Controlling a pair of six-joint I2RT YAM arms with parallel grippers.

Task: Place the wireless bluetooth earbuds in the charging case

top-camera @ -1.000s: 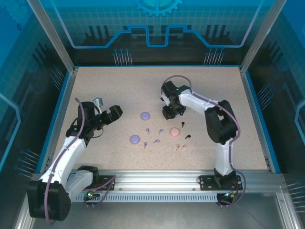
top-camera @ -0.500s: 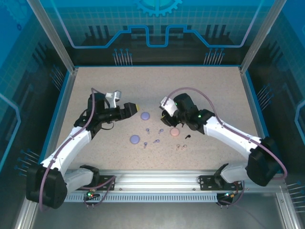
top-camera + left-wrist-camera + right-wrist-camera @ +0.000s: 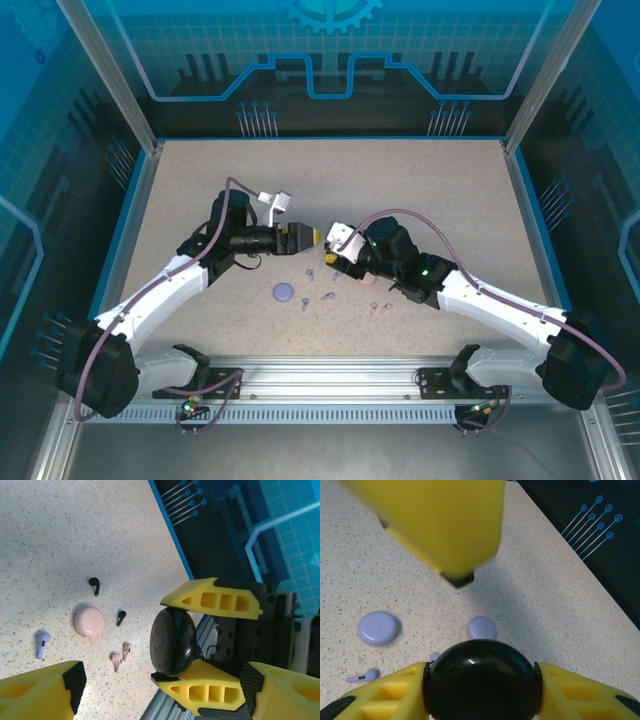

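Earbuds (image 3: 327,296) are noted lying loose on the speckled table (image 3: 450,190), near its middle, none in a case. In the left wrist view, two black earbuds (image 3: 94,585) are seen just beside a closed pink case (image 3: 89,621), with two pale pink earbuds (image 3: 116,660) near it and one lavender earbud (image 3: 42,644) to its other side. Two closed lavender cases (image 3: 379,628) are recorded in the right wrist view.

Right gripper (image 3: 481,677): closed onto a glossy black case (image 3: 172,641), which is clamped between its yellow fingers and held clear of the table.

Left gripper (image 3: 308,237): jaws spread wide, nothing held, tip just beside the right gripper. There is no contact with the black case.
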